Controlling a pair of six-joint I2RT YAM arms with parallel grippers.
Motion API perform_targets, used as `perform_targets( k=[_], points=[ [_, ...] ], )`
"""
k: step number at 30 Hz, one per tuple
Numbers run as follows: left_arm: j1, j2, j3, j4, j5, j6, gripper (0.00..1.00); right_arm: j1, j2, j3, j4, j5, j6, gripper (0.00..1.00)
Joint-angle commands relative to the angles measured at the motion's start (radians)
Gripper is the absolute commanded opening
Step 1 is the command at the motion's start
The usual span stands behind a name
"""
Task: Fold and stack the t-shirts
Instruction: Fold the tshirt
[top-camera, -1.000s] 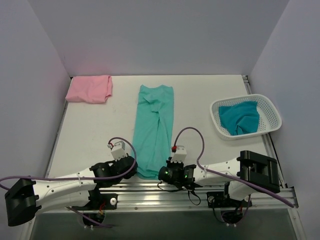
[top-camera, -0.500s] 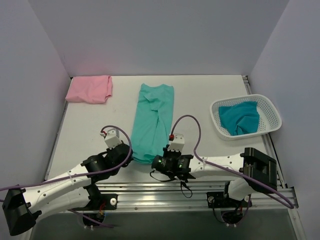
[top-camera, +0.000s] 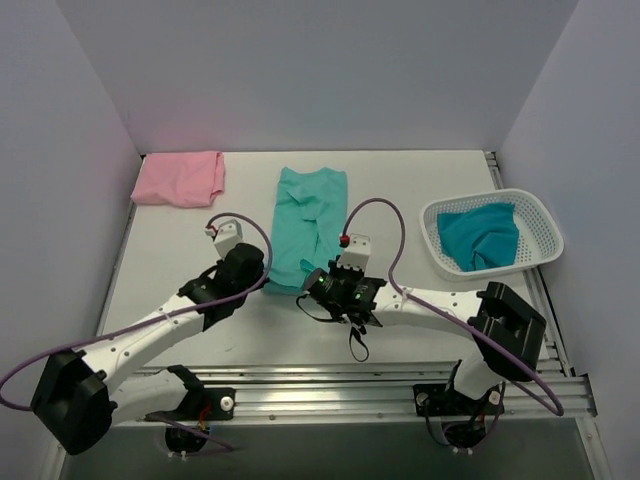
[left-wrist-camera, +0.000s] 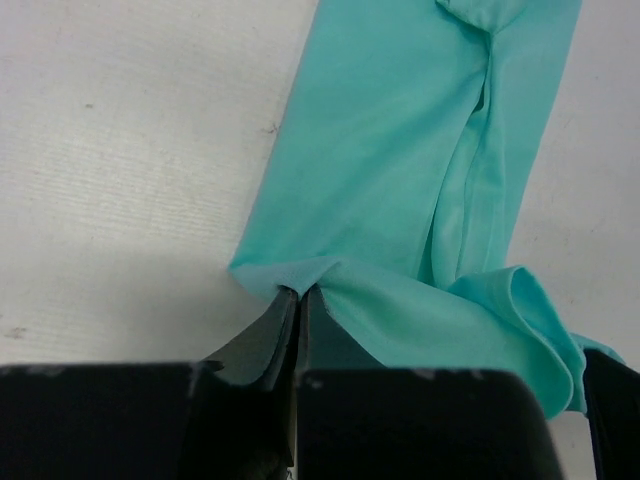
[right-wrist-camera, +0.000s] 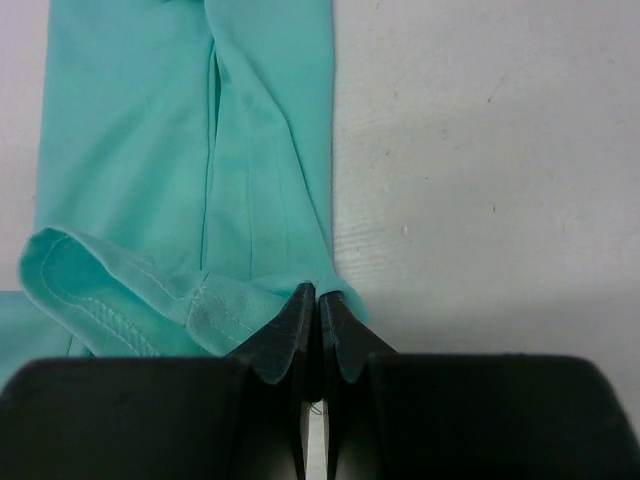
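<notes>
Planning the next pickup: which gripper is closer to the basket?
Right. The right gripper, pinching the mint shirt's hem, sits left of the basket; the left gripper pinches the other corner, farther left.

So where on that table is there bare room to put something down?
Bare table lies between the pink t-shirt and the mint-green t-shirt, and between that shirt and the basket. It is crowded at the mint shirt's near end, where the left hand and right hand both pinch it.

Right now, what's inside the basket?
One teal tee, crumpled, covers most of the floor of the basket. Anything lying under the tee is hidden.
</notes>
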Motion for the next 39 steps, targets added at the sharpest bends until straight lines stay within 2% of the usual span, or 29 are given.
perform_targets(
  k=[1,6,13,16,23,25,26,27,29,30,32,34,39],
  points=[
    [0.063,0.118,0.101,0.179,0.073,0.06,0.02,-0.046,0.071,0.08,0.029,0.032,-0.082,0.0],
    [0.12,0.297,0.212,0.268,0.2,0.078,0.02,-0.11,0.129,0.155,0.06,-0.007,-0.132,0.0],
    [0.203,0.478,0.339,0.317,0.269,0.091,0.02,-0.25,0.233,0.24,0.155,-0.091,-0.202,0.0],
    [0.249,0.539,0.387,0.363,0.303,0.094,0.02,-0.32,0.304,0.278,0.207,-0.142,-0.226,0.0],
    [0.355,0.781,0.521,0.419,0.413,0.118,0.02,-0.385,0.511,0.444,0.206,-0.208,-0.261,0.0],
    [0.375,0.841,0.556,0.457,0.469,0.132,0.04,-0.399,0.546,0.482,0.197,-0.235,-0.275,0.04],
    [0.398,0.904,0.597,0.468,0.498,0.132,0.11,-0.408,0.572,0.512,0.191,-0.243,-0.277,0.09],
    [0.407,0.932,0.618,0.474,0.559,0.129,0.33,-0.409,0.58,0.519,0.191,-0.257,-0.281,0.3],
    [0.424,0.998,0.65,0.503,0.611,0.123,0.61,-0.412,0.579,0.525,0.201,-0.261,-0.291,0.58],
    [0.435,1.009,0.668,0.509,0.636,0.117,0.79,-0.412,0.572,0.524,0.201,-0.261,-0.291,0.77],
    [0.444,1.016,0.673,0.523,0.647,0.114,0.89,-0.412,0.545,0.517,0.206,-0.254,-0.292,0.88],
    [0.449,0.998,0.67,0.534,0.653,0.114,0.96,-0.412,0.525,0.513,0.197,-0.235,-0.295,0.92],
    [0.464,0.94,0.687,0.512,0.659,0.121,0.97,-0.409,0.413,0.496,0.183,-0.188,-0.31,0.93]
  ],
)
